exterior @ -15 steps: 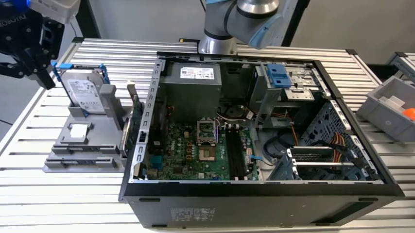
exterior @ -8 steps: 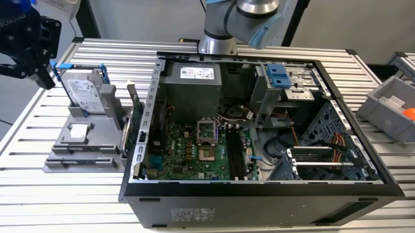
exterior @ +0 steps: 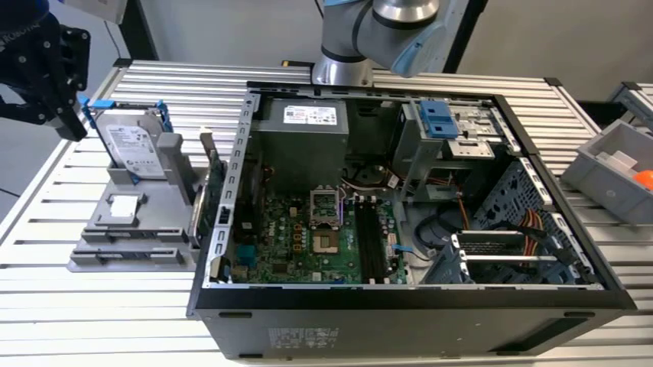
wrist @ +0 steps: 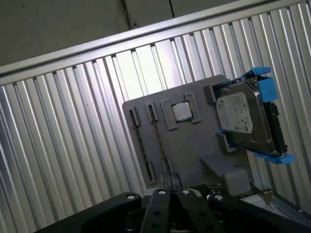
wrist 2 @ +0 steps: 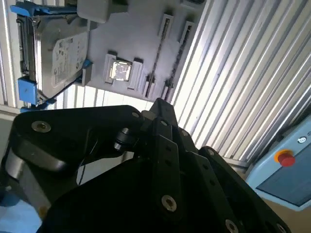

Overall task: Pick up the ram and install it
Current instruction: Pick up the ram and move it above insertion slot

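The gripper [wrist: 170,178], pressed together and holding nothing, is hovering near the ram [wrist: 156,138], which is sitting in a grey holder [wrist: 194,145] on the tabletop [wrist: 73,145].

Bright, even room light, with glare washing out the ribbed table [wrist 2: 233,73] in the second wrist view.

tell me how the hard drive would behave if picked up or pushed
The hard drive looks metal-cased, so probably stiff and heavy for its size. It stands on edge in the gray holder, so a push might tip it.
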Robot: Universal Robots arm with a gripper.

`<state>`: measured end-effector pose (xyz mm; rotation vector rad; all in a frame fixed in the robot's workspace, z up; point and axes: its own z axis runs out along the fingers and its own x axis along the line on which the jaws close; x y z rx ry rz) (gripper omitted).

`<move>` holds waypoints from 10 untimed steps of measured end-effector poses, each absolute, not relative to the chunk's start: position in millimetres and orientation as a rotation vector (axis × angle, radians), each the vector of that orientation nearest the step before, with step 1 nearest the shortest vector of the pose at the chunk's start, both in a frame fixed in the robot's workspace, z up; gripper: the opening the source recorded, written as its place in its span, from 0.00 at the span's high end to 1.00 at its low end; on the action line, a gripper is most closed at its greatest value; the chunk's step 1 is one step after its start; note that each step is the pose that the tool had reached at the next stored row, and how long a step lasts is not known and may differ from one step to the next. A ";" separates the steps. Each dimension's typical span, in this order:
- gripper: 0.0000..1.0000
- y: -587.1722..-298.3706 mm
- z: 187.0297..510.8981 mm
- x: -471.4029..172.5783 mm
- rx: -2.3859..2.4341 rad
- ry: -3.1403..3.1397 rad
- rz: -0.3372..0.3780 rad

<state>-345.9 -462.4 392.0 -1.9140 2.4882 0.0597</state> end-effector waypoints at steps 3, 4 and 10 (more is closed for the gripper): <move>1.00 -462.4 391.7 -346.0 -1.982 2.435 0.059; 1.00 -462.4 391.6 -346.0 -2.005 2.417 0.060; 1.00 -462.4 391.3 -346.0 -2.134 2.306 0.058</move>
